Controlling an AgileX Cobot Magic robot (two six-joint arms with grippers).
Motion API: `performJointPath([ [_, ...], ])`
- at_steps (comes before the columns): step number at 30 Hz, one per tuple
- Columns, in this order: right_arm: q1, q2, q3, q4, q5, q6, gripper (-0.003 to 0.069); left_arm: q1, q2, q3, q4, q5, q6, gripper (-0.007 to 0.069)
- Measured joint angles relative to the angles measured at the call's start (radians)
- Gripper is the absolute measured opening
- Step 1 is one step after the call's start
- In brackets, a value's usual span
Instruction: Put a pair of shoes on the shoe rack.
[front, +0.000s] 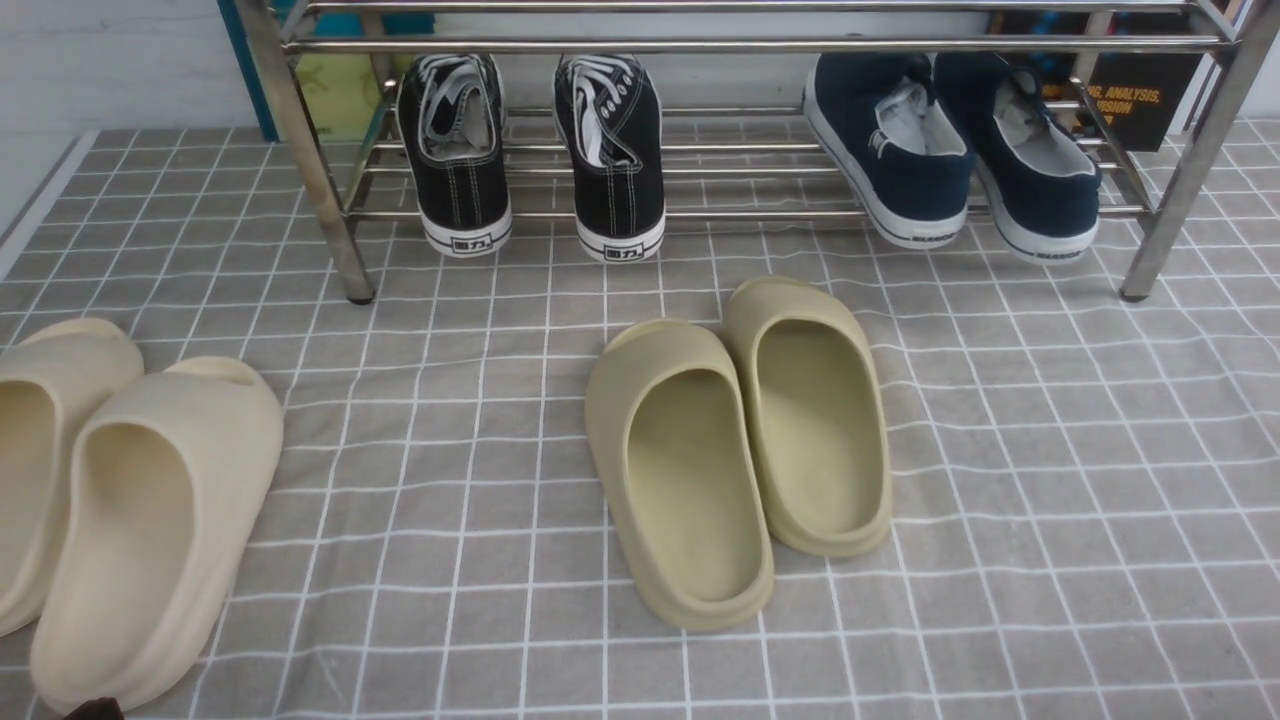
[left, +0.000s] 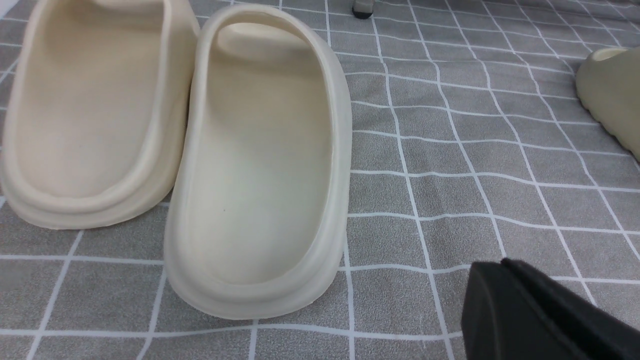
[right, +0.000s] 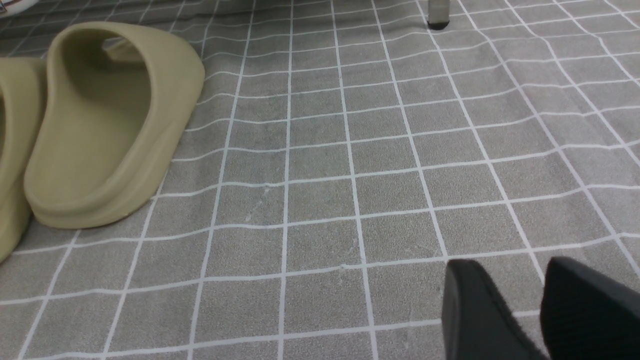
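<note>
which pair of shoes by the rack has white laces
The black sneakers on the robot's left side of the silver rack, with white laces threaded across their fronts; the navy pair beside them shows no laces.

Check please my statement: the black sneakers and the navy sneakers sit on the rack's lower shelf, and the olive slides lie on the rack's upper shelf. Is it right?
Not quite: the olive slides lie on the checked cloth in front of the rack, as the front view shows.
</note>
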Motion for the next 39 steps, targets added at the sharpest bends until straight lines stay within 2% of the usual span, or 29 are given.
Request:
performJointPath([
  [39,0.0,0.0,0.0,0.0,0.0,0.0,0.0239,0.0,0.0,0.001,0.0,0.004,-0.003,0.0018],
])
